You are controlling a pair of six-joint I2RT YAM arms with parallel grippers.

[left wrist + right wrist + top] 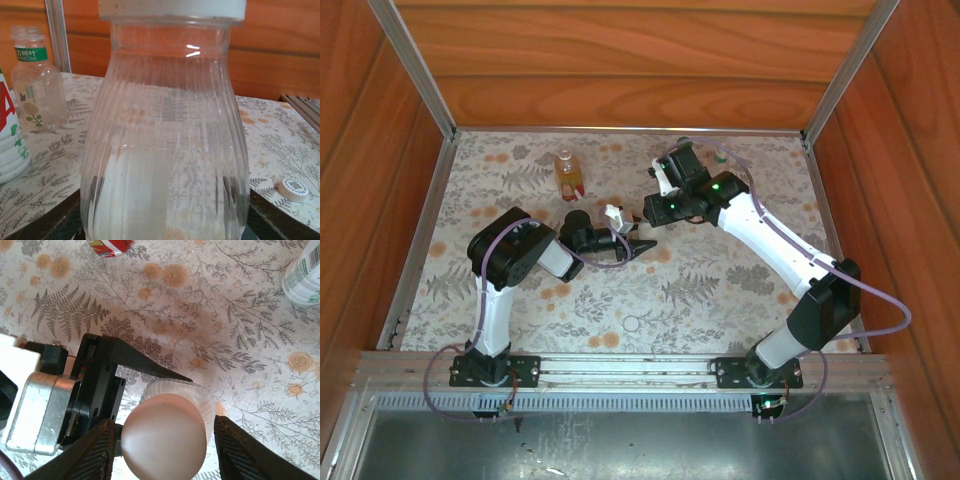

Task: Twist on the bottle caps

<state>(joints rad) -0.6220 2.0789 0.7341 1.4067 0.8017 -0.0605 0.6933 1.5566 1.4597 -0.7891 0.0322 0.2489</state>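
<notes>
**A:** Where is the left gripper (165,227)?

**B:** Clamped on the clear ribbed bottle (165,140), low on its body. Its dark fingers (55,225) show on either side of the base in the left wrist view. The bottle stands upright in that grip.

**A:** And the cap?

**B:** A smooth white cap (170,425) sits on that bottle's neck. Seen from the right wrist, the right gripper (167,455) hangs straight above the bottle, with one finger on each side of the cap.

**A:** Are they pinching it?

**B:** I cannot tell. Both fingers stand just beside the cap's rim, but whether they press on it does not show.

**A:** Anything else close to the bottle?

**B:** On the flowered tablecloth (720,280), to the right of the bottle in the left wrist view, a loose white cap (293,189) lies flat, touching nothing.

**A:** The other bottles?

**B:** In the same view a white bottle with red and green print (9,145) stands left of the ribbed bottle, at the picture's edge. Past it is a smaller clear bottle with a green band (37,80), also upright. From above, the amber bottle with a red label (567,176) stands beyond the ribbed bottle and to its left, apart from both grippers.

**A:** Behind all that?

**B:** The wooden wall (280,55).
</notes>
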